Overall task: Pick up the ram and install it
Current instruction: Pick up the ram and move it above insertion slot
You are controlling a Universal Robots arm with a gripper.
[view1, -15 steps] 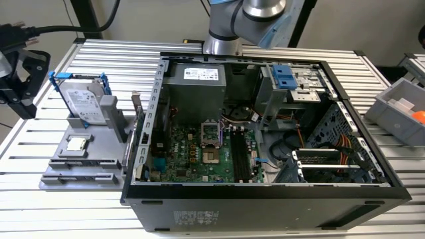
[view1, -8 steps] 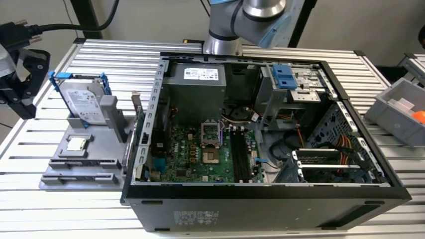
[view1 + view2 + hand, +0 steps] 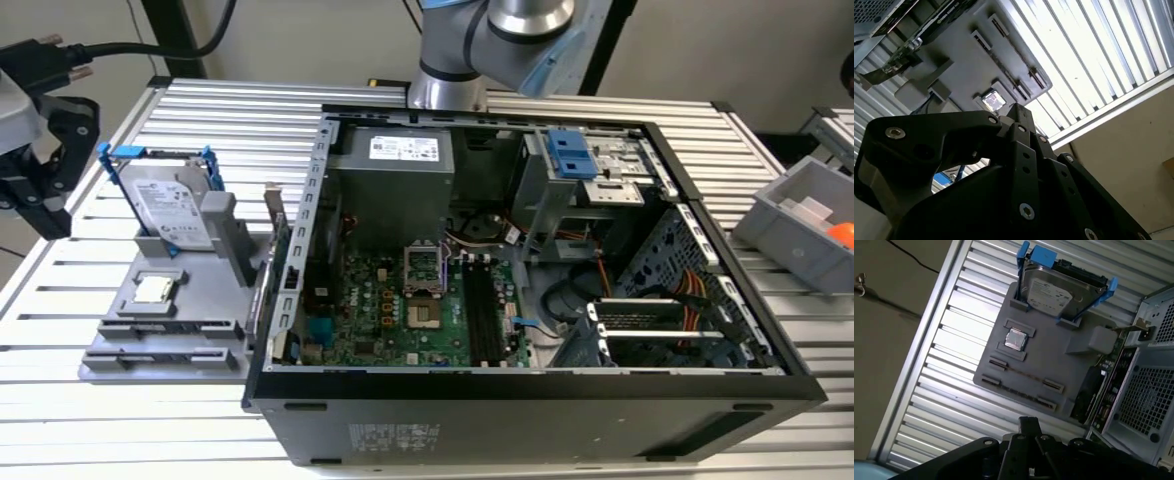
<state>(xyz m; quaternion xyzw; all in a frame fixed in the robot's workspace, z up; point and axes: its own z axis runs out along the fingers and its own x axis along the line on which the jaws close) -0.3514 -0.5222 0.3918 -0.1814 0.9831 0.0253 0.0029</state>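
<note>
My gripper [image 3: 1029,421] hangs high over the slatted table, beside the grey holder tray [image 3: 1064,370]; in both wrist views its black fingers meet at the tip [image 3: 1019,111] with nothing between them. I cannot pick out the ram for certain. A thin dark strip [image 3: 1024,375] runs edge-on between the clips of one long holder on the tray. The open computer case [image 3: 534,390] lies next to the tray, its green motherboard [image 3: 387,310] and long black slots [image 3: 483,310] exposed.
On the tray stand a silver hard drive in a blue frame [image 3: 167,205], a small square processor chip [image 3: 154,290] and an expansion card [image 3: 1099,385] against the case wall. A grey bin [image 3: 807,225] sits at the exterior view's right. The arm [image 3: 514,30] rises behind the case.
</note>
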